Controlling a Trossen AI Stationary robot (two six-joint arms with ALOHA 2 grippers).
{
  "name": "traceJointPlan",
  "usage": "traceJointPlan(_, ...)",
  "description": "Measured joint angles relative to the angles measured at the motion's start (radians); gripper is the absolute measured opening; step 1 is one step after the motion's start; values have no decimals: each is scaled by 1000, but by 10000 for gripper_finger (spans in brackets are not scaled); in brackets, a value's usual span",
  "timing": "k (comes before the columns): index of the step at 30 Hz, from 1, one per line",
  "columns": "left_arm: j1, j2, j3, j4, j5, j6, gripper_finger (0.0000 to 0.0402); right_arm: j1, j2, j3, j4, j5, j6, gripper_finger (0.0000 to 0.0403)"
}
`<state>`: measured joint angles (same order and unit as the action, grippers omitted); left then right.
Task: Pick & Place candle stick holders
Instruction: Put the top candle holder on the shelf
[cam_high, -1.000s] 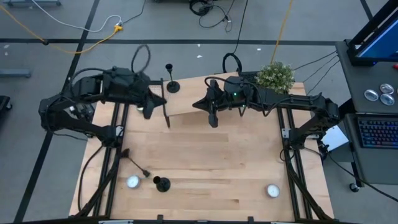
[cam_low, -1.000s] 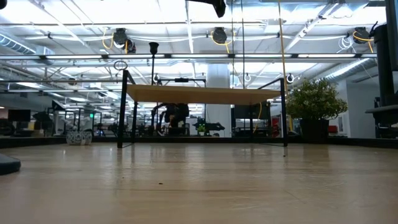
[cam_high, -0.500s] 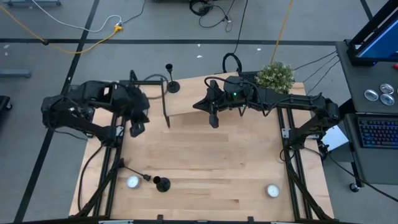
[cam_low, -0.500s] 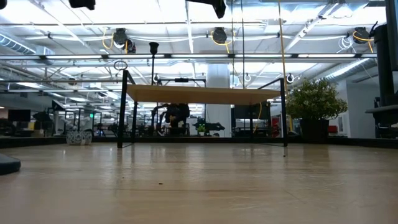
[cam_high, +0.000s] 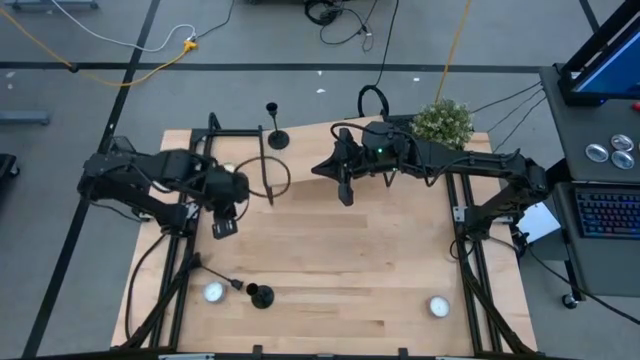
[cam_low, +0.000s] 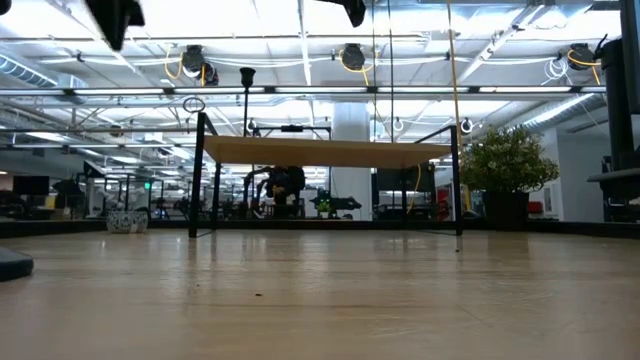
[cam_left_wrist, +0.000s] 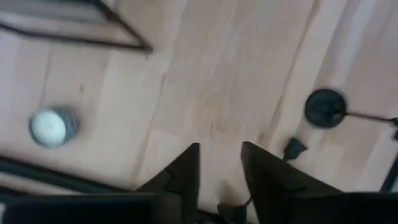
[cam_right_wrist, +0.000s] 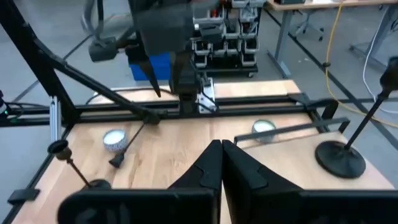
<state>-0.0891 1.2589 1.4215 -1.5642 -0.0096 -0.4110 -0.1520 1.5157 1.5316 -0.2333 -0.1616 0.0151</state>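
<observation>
High view: far candle stick holder (cam_high: 273, 126) upright on the raised shelf (cam_high: 303, 162) at the back of the counter (cam_high: 360, 265), so apparently one of three placed. Two left near the front edge: upright candle stick holder (cam_high: 260, 296) and, just beside it, fallen candle stick holder (cam_high: 218, 269) lying on its side. Left gripper (cam_high: 222, 228) over the counter between shelf and those two, carrying nothing. Right gripper (cam_high: 345, 194) hanging by the shelf's other end, waiting.

Low view: far candle stick holder on the shelf top, stem straight; both arms only at the upper edge.

Left wrist view: fingers (cam_left_wrist: 188, 167) parted by a narrow gap, nothing between; a round black base and a cup end on the wood ahead.

Right wrist view: fingers pressed together, empty.

Against a second ago: left gripper gone from the shelf side and swung toward the front pair, its gap a little wider; fallen holder rolled a little, the other two holders and the right arm unmoved.
</observation>
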Motion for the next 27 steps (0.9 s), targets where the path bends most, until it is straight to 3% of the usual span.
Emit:
traceJointPlan(7, -65, -3, -219, -2, 62, -45, 227, 0, -19, -1, -19, 1, 0, 0)
traceJointPlan(12, -119, -2, -356, 35, 72, -44, 262, -3, -37, 0, -42, 3, 0, 0)
traceJointPlan(19, -198, -2, -496, 149, 88, -40, 268, -4, -40, 0, -36, 3, 6, 0)
traceJointPlan(27, -314, -2, -565, 335, 82, -59, 259, -4, -39, 0, -40, 3, 7, 0)
